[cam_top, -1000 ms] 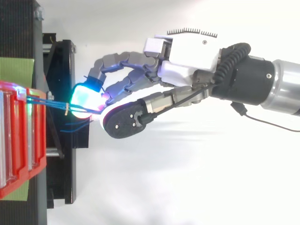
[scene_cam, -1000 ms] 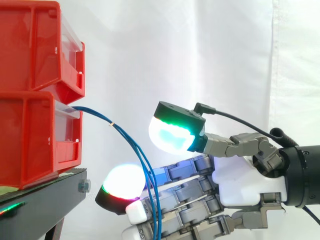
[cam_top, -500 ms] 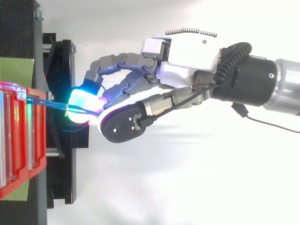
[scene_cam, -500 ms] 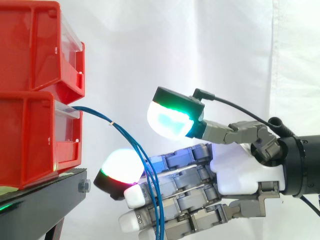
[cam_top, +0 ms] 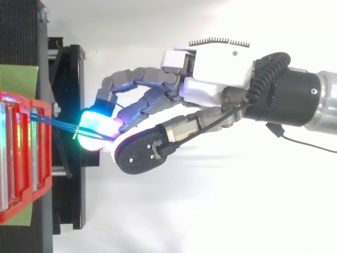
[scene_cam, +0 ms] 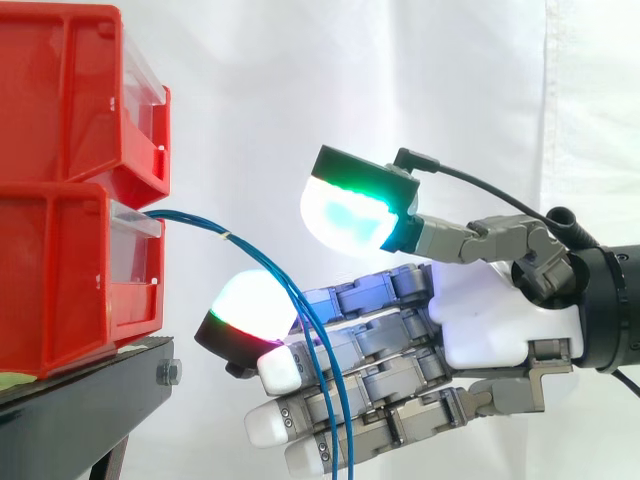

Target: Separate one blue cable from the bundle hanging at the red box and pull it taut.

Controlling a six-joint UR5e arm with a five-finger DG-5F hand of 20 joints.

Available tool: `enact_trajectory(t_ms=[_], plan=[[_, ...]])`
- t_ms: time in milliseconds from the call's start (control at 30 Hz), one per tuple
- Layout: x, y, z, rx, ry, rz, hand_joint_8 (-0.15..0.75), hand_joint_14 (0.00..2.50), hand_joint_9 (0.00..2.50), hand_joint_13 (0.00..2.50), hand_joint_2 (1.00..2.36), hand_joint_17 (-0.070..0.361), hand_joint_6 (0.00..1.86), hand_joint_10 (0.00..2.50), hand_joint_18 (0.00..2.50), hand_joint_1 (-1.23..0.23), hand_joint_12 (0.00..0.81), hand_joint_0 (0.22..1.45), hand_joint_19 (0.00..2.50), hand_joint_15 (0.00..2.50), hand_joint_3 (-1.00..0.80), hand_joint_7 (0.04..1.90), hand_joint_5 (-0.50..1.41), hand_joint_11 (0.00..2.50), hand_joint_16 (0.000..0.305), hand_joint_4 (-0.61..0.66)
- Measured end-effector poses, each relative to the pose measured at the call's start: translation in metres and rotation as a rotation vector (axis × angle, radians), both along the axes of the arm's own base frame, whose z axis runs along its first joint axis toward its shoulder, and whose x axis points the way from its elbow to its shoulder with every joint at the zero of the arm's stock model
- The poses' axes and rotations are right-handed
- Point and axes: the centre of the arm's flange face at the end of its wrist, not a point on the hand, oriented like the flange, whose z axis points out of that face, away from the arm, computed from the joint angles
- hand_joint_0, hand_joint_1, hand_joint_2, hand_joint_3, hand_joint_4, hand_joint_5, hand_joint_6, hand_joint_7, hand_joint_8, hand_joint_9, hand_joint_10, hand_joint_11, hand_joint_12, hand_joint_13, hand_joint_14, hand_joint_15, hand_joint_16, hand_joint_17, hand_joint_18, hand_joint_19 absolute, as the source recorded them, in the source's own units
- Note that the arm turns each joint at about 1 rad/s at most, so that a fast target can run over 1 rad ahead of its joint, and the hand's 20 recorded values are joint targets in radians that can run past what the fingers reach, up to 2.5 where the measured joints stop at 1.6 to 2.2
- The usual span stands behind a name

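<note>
I saw hand [scene_cam: 490, 330] loose: fingers nearly straight, thumb up high, nothing gripped. Blue cables [scene_cam: 205, 228] came out of red box [scene_cam: 60, 270], then curved down across fingers, on box side of palm. My guess: next, catch one strand between thumb and fingers.

Hand [scene_cam: 500, 330] now higher, slightly farther from the red bins [scene_cam: 70, 270]; blue cables [scene_cam: 200, 224] likewise raised.

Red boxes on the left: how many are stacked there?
2. The upper red box sits on the lower red box, which rests on the black stand and has blue cables coming out of its front. Others may lie beyond the edge.
</note>
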Motion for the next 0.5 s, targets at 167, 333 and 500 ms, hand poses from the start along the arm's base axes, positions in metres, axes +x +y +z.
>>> enact_trajectory(t_ms=[167, 333, 500], plan=[[-0.0003, -0.0036, 0.0003, 0.001, 0.0, -0.004, 0.306, 0.01, 0.73, 0.66, 1.01, 0.062, 0.54, 0.01, 0.48, -0.59, 0.279, 0.63, 0.13, 0.22, -0.39, 1.21, -0.11, 0.43, 0.028, 0.19], [-0.0003, -0.0026, 0.0002, 0.001, 0.0, -0.003, 0.307, 0.01, 0.73, 0.66, 1.01, 0.062, 0.61, 0.01, 0.48, -0.56, 0.28, 0.64, 0.13, 0.23, -0.34, 1.17, -0.12, 0.44, 0.028, 0.16], [-0.0002, -0.0014, 0.0008, 0.001, -0.001, -0.002, 0.301, 0.01, 0.69, 0.66, 1.02, 0.063, 0.82, 0.01, 0.47, -0.64, 0.288, 0.63, 0.13, 0.24, -0.2, 0.84, -0.2, 0.51, 0.028, 0.2]])
